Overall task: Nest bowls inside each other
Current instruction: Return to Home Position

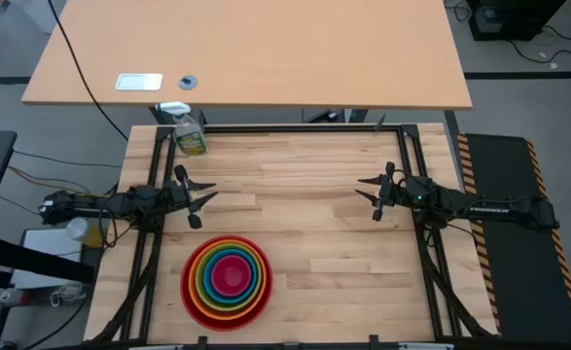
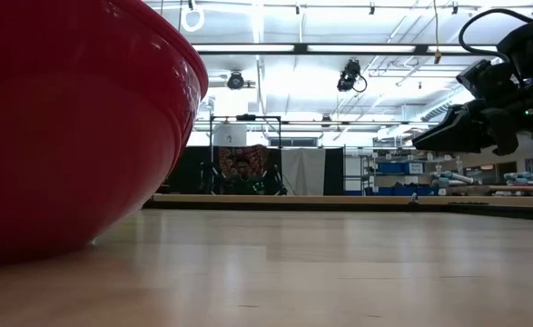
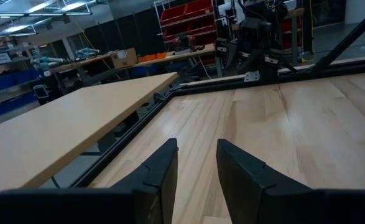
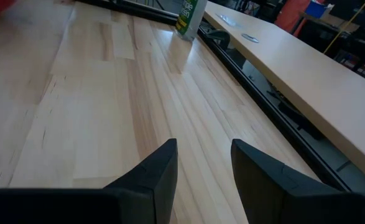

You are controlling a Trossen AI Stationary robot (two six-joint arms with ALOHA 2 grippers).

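Note:
The bowls [image 1: 227,280] sit nested in one stack on the wooden table [image 1: 314,243], near its front edge and left of the middle. The red bowl is outermost, and orange, green, blue and pink rings show inside it. The low view shows the red bowl's wall [image 2: 66,127] close up, with its base on the table. My left gripper [image 1: 213,192] [image 3: 198,146] hovers at the table's left side, level, beyond the stack on its far side. It is open and nothing lies between its fingers. My right gripper [image 1: 360,190] [image 4: 204,146] [image 2: 420,141] hovers at the right side, open and holding nothing.
A yellow-green spray bottle [image 1: 190,131] [image 4: 188,18] stands at the table's far left corner. A black frame rail [image 1: 295,127] runs along the far edge, with a tan desk [image 1: 266,49] behind it. Bare wood lies between the two grippers.

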